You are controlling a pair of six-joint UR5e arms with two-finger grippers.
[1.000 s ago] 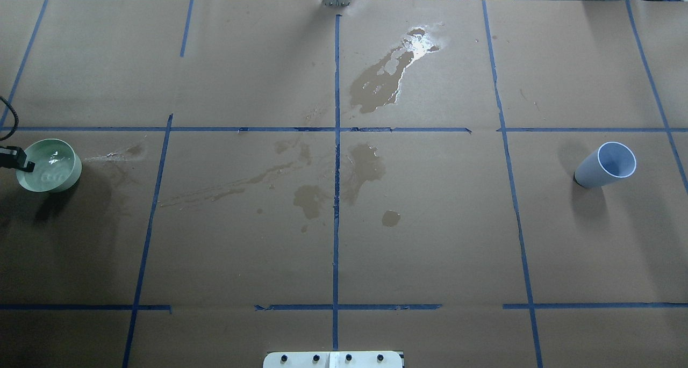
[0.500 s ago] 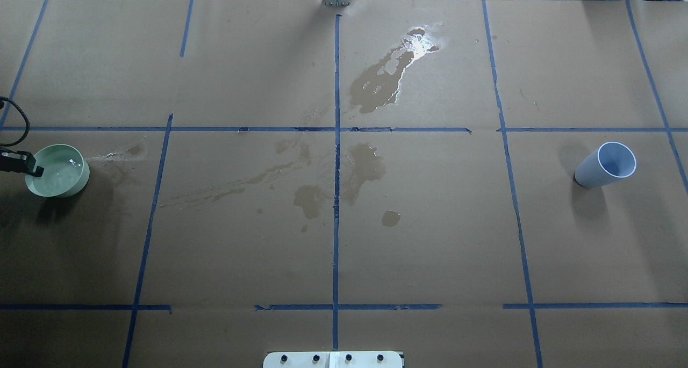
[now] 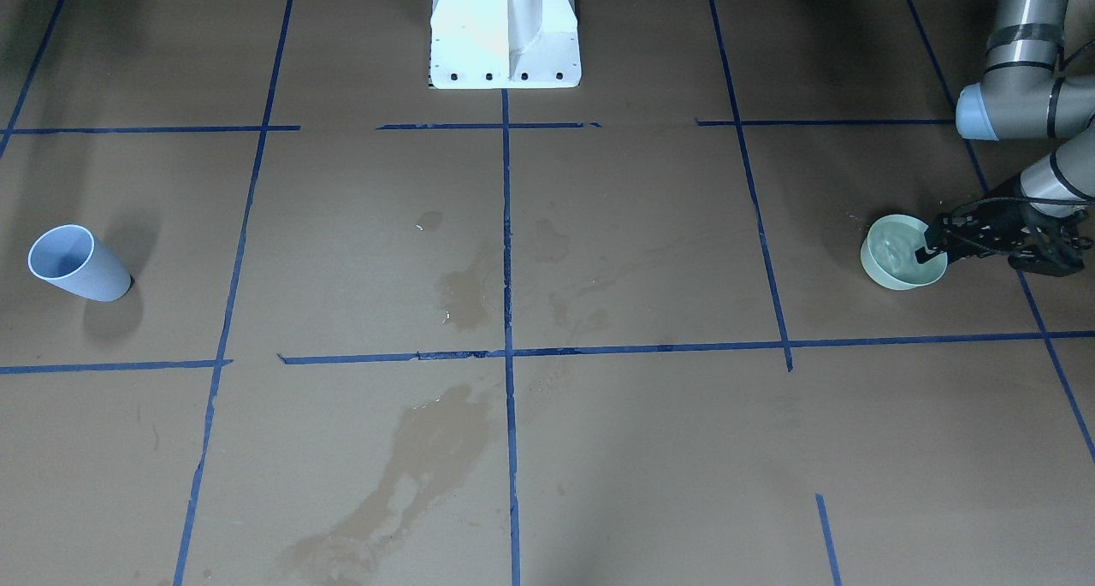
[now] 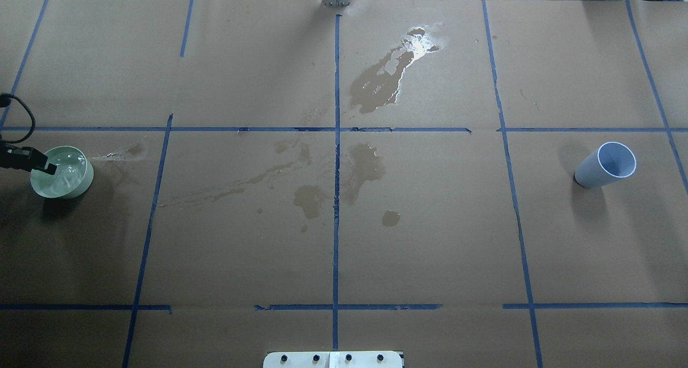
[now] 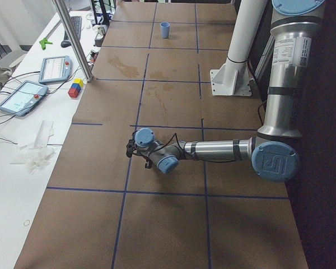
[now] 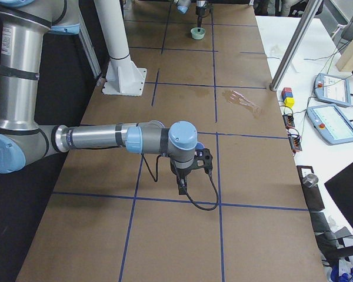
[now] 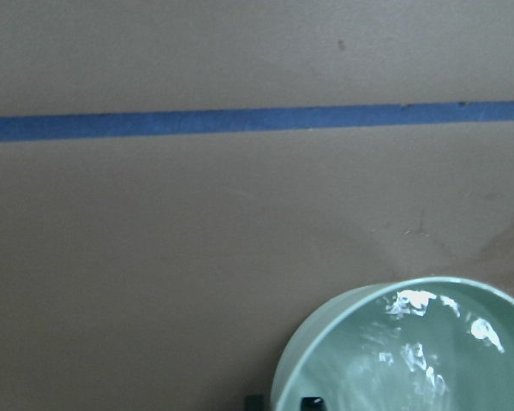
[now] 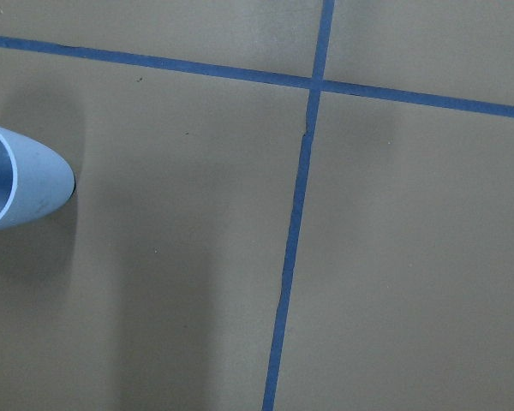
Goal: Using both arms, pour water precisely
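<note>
Most of the left arm point(image 3: 1026, 4) is cut off overhead; the right pincer point(image 6: 183, 183) shows only side-on, its opening impossible to tell. The left pincer point(image 3: 926, 252) is letting go of the rim of the bowl point(image 3: 881, 274), water point(image 3: 896, 245) rippling inside, at the worktop's point(image 4: 430, 239) left end.

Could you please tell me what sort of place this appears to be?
Probably a robotics lab or test cell: the work surface is covered in brown paper gridded with blue tape, the left arm and right arm reach over it, and teach pendants lie alongside.
</note>
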